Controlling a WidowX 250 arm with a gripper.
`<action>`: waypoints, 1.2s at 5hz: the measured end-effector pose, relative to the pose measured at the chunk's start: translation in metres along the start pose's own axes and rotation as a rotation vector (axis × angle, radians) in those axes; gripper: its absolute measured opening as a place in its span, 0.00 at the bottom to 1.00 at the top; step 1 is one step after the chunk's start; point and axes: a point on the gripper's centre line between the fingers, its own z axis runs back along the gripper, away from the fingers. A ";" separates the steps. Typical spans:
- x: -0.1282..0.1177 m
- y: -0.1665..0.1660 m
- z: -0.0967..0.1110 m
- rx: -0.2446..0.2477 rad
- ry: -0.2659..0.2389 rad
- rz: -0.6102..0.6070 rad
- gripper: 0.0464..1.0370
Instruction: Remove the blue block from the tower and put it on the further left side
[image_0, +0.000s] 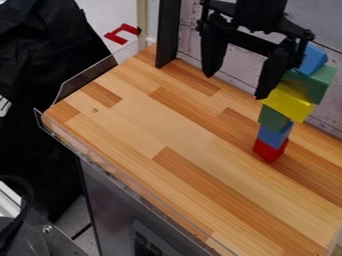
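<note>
Claw spread wide near tower on worktop. Top blue block on big green block; lower blue block between red block and small green block.

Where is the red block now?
In the camera view, the red block is on the right, at the bottom of the tower, under a blue block.

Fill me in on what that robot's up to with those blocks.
A black robot gripper hangs open beside the upper part of a block tower on a wooden counter, holding nothing. From the bottom, the tower goes red, blue, green, yellow, green, blue. The job is to move a blue block to the far left; both the lower blue block and the top blue block are in the tower, so that isn't done.
</note>
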 end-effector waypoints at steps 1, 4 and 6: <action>-0.001 0.001 -0.009 0.008 0.033 0.000 0.96; 0.014 -0.032 0.014 -0.014 -0.039 -0.141 0.96; 0.031 -0.037 0.022 0.026 -0.048 -0.171 0.96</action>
